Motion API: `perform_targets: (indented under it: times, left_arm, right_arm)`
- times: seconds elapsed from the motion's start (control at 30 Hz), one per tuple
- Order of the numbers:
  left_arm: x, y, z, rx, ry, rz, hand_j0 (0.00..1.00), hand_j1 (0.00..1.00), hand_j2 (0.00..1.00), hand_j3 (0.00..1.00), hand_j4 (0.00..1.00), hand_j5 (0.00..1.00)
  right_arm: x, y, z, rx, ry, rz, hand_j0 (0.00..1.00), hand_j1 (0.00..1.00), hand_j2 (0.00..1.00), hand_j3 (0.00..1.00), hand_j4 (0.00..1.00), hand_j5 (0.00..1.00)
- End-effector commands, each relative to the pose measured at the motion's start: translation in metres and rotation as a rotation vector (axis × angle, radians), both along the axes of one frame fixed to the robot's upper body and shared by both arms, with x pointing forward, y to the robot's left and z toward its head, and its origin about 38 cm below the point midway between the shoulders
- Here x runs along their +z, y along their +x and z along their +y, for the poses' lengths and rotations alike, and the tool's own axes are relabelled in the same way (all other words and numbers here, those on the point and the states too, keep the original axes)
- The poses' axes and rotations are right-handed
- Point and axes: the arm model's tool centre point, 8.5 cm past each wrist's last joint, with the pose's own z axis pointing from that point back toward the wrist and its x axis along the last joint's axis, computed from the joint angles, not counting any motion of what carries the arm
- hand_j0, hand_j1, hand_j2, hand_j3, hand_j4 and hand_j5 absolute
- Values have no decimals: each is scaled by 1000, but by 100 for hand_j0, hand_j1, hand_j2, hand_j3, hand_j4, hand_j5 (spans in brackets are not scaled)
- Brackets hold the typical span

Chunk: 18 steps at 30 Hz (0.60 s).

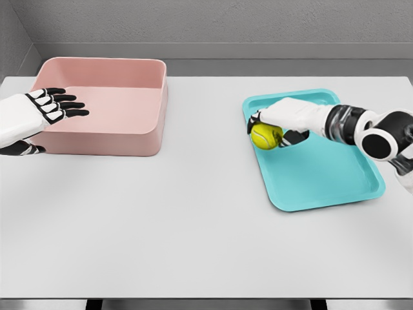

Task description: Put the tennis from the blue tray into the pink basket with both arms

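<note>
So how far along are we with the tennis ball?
Early stage. The right hand has closed on the tennis ball at the blue tray's near-left part. The left hand waits open in front of the pink basket, which holds no ball. Transfer and drop remain.

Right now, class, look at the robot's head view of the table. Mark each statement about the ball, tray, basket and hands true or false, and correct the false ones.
1. The tennis ball is in the right hand. True.
2. The tennis ball lies inside the pink basket. False: it is over the left edge of the blue tray.
3. The left hand shows spread fingers and holds nothing. True.
4. The blue tray stands to the left of the pink basket. False: it is on the right side of the white table.
5. The pink basket holds several balls. False: its visible inside is bare.
</note>
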Motion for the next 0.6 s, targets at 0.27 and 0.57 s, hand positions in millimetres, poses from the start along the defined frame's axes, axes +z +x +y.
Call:
perform_targets:
  times: [0.27,0.57]
  left_arm:
    - [1,1,2,7,-6,0,100,100,100,100,100,100]
    - [1,1,3,9,-5,1,100,100,100,100,100,100]
  right_arm:
    - [-2,-10,44,150,27,-1,61,61,61,61,61,61]
    - [3,-11,53,198,36,-16,59,59,59,59,59,59]
